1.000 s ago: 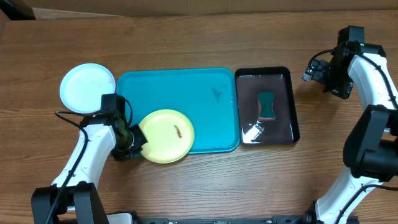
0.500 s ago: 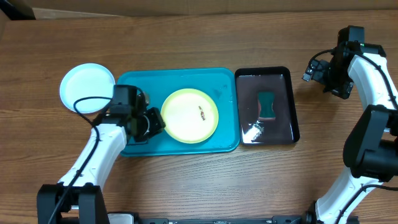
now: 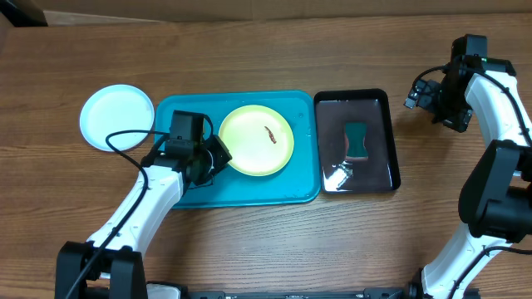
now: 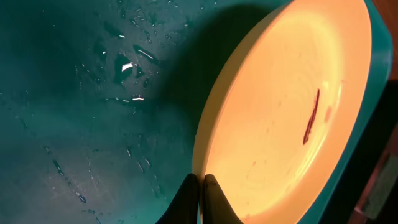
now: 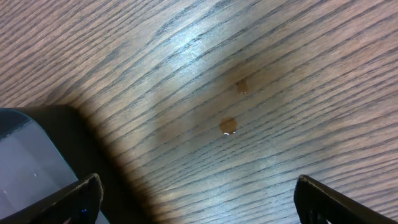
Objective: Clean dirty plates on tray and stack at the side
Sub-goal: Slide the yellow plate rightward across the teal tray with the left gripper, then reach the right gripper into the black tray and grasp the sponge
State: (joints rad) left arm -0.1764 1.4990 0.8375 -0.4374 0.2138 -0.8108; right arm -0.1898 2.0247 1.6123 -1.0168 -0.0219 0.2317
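A yellow-green plate with a small brown smear is held just above the turquoise tray, toward its right half. My left gripper is shut on the plate's left rim; the left wrist view shows the fingers pinching the plate edge over the wet tray. A light plate, whitish-cyan, lies on the table left of the tray. I cannot tell whether it is a stack. My right gripper is open and empty above bare wood, far right of the trays.
A smaller glossy black tray holding a teal sponge and some water stands right of the turquoise tray. Its corner shows in the right wrist view. Small drops lie on the wood.
My left gripper has carried the yellow-green plate from the tray's front-left edge up and right over the tray. The right arm has not moved.
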